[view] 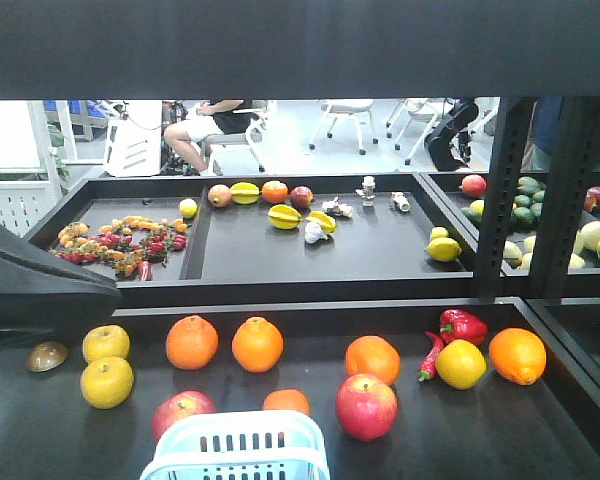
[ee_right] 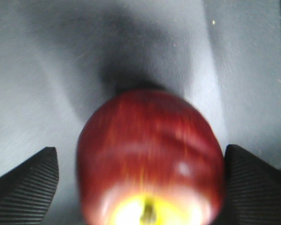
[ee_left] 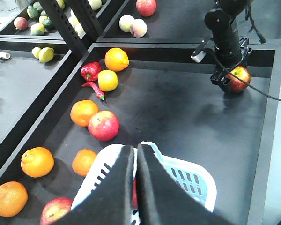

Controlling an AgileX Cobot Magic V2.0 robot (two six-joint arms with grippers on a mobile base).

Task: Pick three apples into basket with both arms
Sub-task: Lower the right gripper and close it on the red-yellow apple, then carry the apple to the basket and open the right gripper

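Observation:
The pale basket (view: 238, 445) stands at the front edge of the near tray, and also shows in the left wrist view (ee_left: 192, 176). My left gripper (ee_left: 136, 151) is shut, its fingers pressed together above the basket. A sliver of a red apple (ee_left: 134, 192) shows below them inside it. My right gripper (ee_right: 140, 150) is open and straddles a red apple (ee_right: 150, 154) on the tray, with a gap at the left pad (ee_right: 28, 183). The same apple (ee_left: 240, 76) sits at the right arm's (ee_left: 227, 37) tip. Two more apples (view: 366, 406) (view: 183, 413) lie beside the basket.
Several oranges (view: 257, 343), two yellow fruits (view: 107, 381), a lemon (view: 461, 363) and red peppers (view: 462, 325) lie on the near tray. A raised black rim (view: 310, 292) divides it from the back trays of fruit. A black upright post (view: 500, 200) stands at the right.

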